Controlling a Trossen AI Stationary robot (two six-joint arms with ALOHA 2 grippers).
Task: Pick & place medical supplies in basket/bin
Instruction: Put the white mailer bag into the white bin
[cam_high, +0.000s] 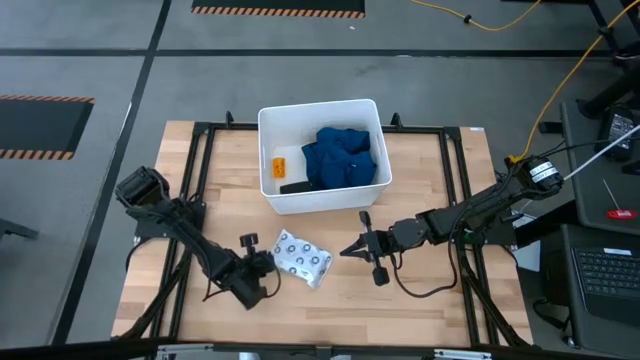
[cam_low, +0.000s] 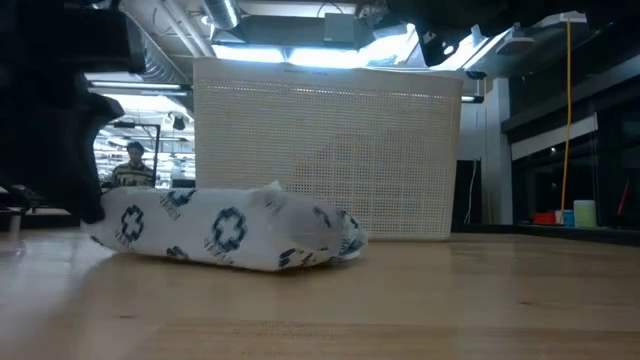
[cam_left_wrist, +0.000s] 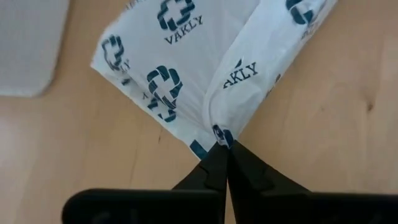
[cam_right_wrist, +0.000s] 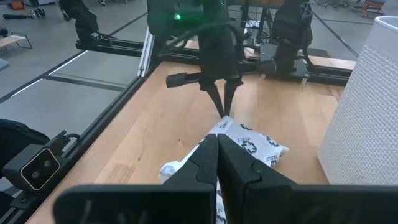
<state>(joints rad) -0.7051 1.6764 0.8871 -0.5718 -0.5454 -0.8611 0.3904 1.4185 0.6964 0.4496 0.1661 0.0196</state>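
Left tool (cam_left_wrist: 222, 144) pinches a corner of the white packet (cam_high: 301, 257), lower centre of the tabletop (cam_high: 420, 305). Right tool (cam_high: 350, 250) closed, empty, beside it. Cloth (cam_high: 345, 158) in tub (cam_high: 268, 150).

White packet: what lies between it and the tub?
Only bare tabletop separates the white packet from the tub, clearest in the high view.

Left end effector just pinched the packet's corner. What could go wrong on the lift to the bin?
1. The left end effector is shut on only a thin corner fold of the packet, so it may slip free during the lift.
2. The packet would hang from that corner and could catch the bin wall.
3. The right end effector, shut, sits close beside the packet, so the arms could collide.
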